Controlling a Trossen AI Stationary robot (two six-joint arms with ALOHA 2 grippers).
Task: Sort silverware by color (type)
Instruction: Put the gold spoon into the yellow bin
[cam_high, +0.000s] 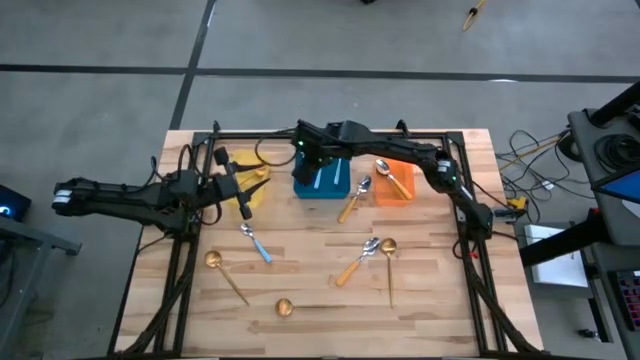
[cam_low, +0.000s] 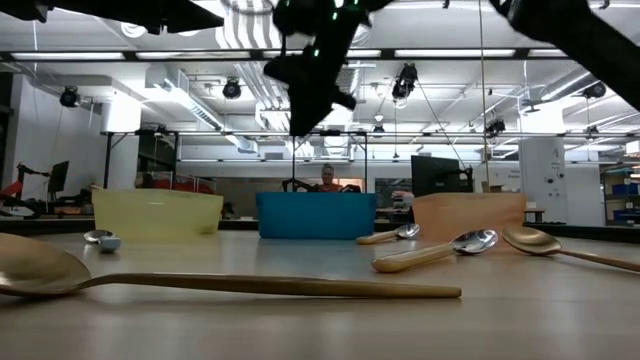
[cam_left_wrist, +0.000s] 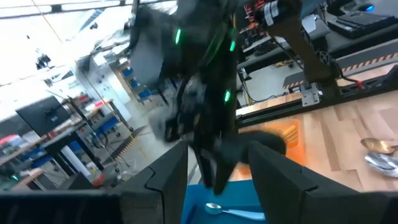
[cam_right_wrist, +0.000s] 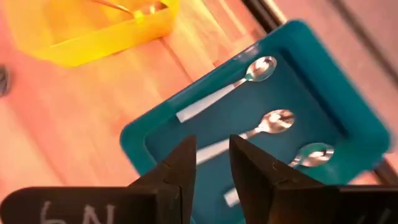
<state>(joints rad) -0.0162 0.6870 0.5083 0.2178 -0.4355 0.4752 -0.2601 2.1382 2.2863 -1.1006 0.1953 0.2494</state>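
My right gripper (cam_right_wrist: 211, 163) hangs over the blue bin (cam_right_wrist: 348, 99), fingers slightly apart and holding nothing; three blue-handled spoons (cam_right_wrist: 273, 121) lie inside it. My left gripper (cam_high: 240, 200), fingers apart and empty, rests by the yellow bin (cam_high: 255, 180). On the table (cam_high: 300, 250): one blue-handled spoon (cam_high: 253, 241), two orange-handled spoons (cam_high: 352, 200), three gold spoons (cam_high: 389, 265). One spoon lies in the orange bin (cam_high: 400, 190).

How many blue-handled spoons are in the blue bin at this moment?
3, lying side by side inside the blue bin, seen from the right wrist: one nearest the yellow bin, one in the middle, one farthest. The right gripper partly covers two handles; more could be hidden.
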